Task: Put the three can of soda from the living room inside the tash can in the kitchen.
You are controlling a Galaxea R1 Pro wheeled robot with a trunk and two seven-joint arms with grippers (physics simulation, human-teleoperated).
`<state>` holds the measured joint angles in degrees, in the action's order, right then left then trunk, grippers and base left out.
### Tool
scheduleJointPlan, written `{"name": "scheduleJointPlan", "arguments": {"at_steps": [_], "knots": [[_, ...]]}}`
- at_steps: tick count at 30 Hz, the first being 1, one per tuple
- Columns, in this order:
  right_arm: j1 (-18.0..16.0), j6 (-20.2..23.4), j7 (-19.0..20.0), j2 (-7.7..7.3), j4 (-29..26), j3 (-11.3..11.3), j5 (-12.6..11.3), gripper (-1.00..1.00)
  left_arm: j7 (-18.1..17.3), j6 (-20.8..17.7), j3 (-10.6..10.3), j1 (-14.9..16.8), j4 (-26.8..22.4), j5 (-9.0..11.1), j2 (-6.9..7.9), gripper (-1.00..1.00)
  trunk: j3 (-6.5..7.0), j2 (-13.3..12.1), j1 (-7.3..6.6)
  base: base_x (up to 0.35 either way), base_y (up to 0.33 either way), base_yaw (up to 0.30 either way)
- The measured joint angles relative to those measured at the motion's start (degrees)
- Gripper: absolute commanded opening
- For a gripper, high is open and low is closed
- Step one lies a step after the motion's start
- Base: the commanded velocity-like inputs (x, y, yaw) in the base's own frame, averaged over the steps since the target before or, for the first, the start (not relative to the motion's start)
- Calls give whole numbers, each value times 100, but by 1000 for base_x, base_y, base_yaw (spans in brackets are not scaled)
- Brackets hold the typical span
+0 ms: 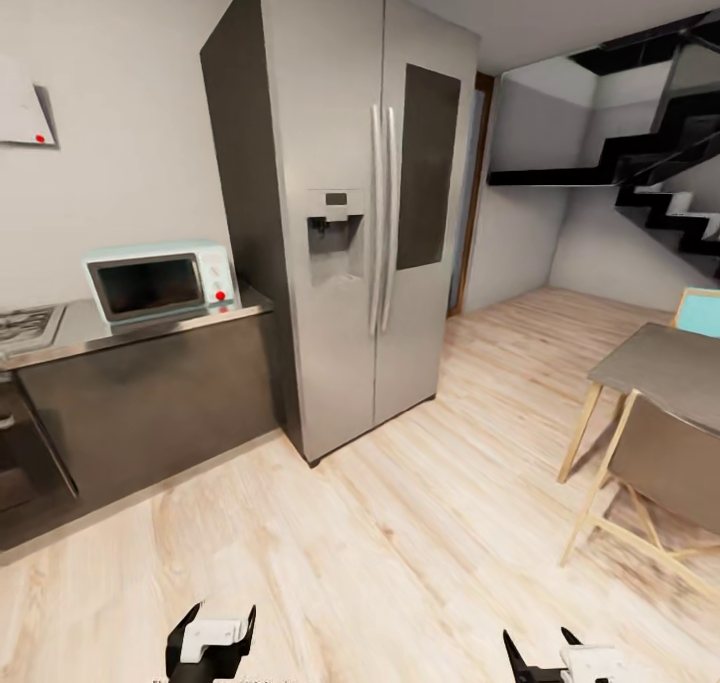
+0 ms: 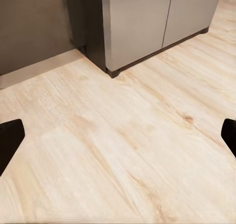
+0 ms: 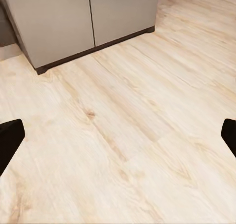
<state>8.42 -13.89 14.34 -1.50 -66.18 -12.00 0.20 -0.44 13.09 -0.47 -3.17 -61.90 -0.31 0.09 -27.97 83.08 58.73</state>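
Observation:
I am in a kitchen; the soda cans and the trash can are out of view. My left gripper (image 1: 215, 631) hangs low at the head view's bottom edge, open, with nothing between its black fingers (image 2: 10, 138). My right gripper (image 1: 543, 653) is at the same height to the right, also open and holding nothing. Both wrist views look down on bare light wood floor (image 3: 128, 135) between widely spread fingertips (image 3: 10, 138).
A tall steel two-door fridge (image 1: 360, 213) stands ahead. To its left runs a dark counter (image 1: 150, 393) with a pale blue microwave (image 1: 160, 283) and a stove top (image 1: 25, 325). A wooden-legged table (image 1: 660, 373) stands at right, black stairs (image 1: 670, 173) behind it.

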Motion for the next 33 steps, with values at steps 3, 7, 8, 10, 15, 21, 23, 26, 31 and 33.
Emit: {"name": "scheduleJointPlan", "arguments": {"at_steps": [3,7,8,10,15,21,23,26,31,33], "knots": [[1,0,-1,2,0,20,-1,100,0,0,-5,-3,-2,5,3,100,0,0,0,0,0,253],[-3,0,-1,1,0,30,-5,100,0,0,-11,-6,-5,10,5,100,0,0,0,0,0,253],[-4,0,-1,1,0,30,-7,100,0,0,-12,-7,-5,11,3,100,0,0,0,0,0,253],[-3,0,-1,1,0,31,-7,100,0,0,-12,-8,-6,14,3,100,0,0,0,0,0,253],[-3,0,-1,0,0,37,-7,100,0,0,-14,-6,-6,9,1,100,0,0,0,0,0,253],[-5,0,-1,5,0,39,-6,100,0,-1,-15,-7,-5,9,0,100,0,0,0,0,0,253],[-3,0,-1,7,0,40,-6,100,0,-1,-12,-5,-3,2,0,100,-1,0,0,0,0,253],[-5,0,-1,8,0,40,-9,100,0,0,-13,-7,-1,-1,0,100,-5,0,0,0,0,253],[-5,0,-1,9,0,40,-10,100,0,0,-14,-7,-2,2,0,100,-14,0,0,0,0,253],[-6,0,-1,9,2,40,-9,100,0,0,-14,-8,-2,3,0,100,-18,0,0,0,0,253]]}}
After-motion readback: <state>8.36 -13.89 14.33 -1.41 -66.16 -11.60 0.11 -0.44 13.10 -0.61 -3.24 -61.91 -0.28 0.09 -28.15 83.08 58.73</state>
